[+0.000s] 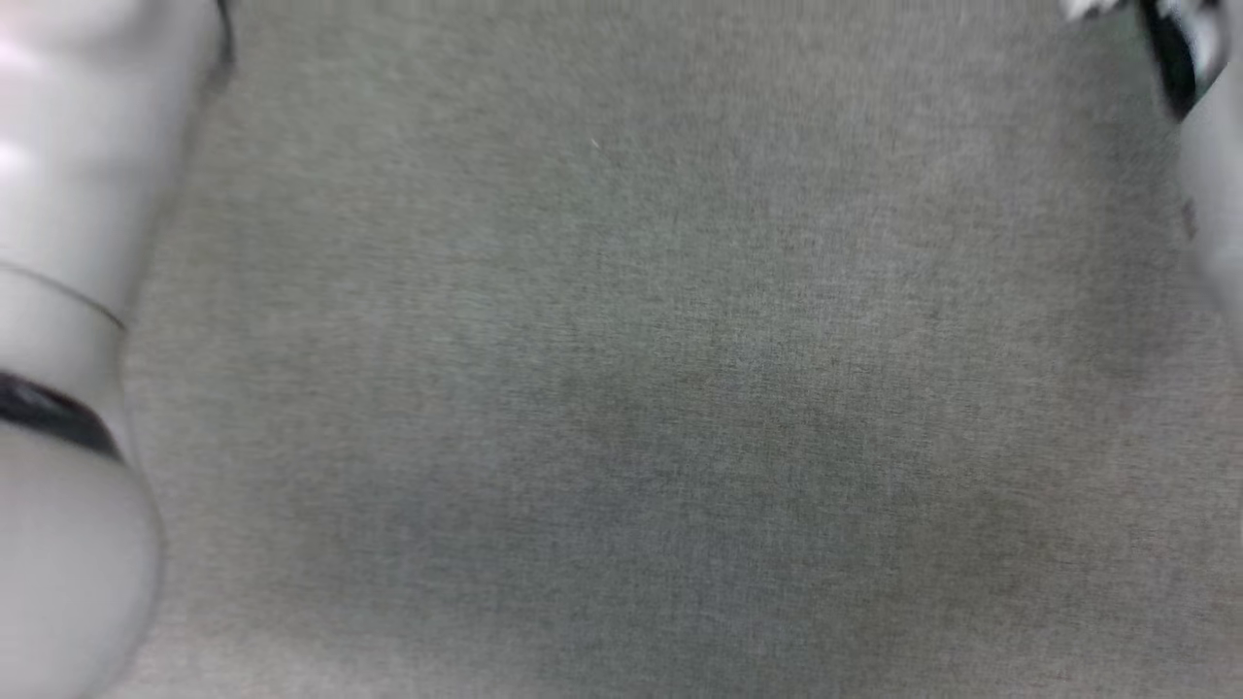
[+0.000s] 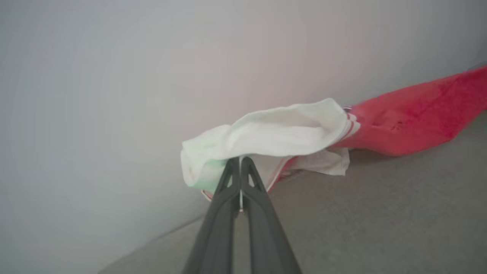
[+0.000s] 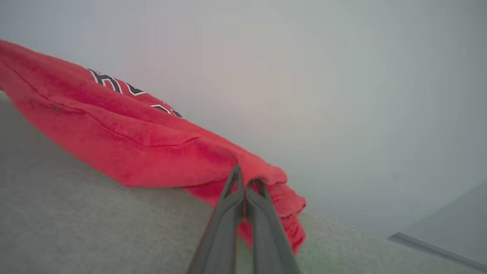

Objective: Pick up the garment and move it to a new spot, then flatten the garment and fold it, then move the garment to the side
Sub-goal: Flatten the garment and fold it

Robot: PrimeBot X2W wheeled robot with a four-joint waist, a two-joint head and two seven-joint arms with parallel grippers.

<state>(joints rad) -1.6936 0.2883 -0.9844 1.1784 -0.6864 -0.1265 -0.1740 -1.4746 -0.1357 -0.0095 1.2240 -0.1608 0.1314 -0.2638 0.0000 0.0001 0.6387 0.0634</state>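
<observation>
In the left wrist view my left gripper [image 2: 240, 163] is shut on the garment [image 2: 274, 133], pinching its white sleeve; the red body [image 2: 414, 114] stretches away to the right, lifted off the grey surface [image 2: 361, 213]. In the right wrist view my right gripper [image 3: 245, 179] is shut on a bunched red edge of the garment [image 3: 125, 140], whose black-and-white lettering [image 3: 114, 83] shows along its upper fold. The cloth hangs taut between the two grips. In the head view my pale left forearm [image 1: 68, 340] shows at the left edge and part of my right arm [image 1: 1199, 116] at the upper right.
The grey fabric-covered surface [image 1: 621, 388] spreads wide below the head camera. A plain pale wall [image 2: 114, 95] rises behind the surface's far edge. A dark grey ledge or strip [image 3: 437, 243] shows at the lower right of the right wrist view.
</observation>
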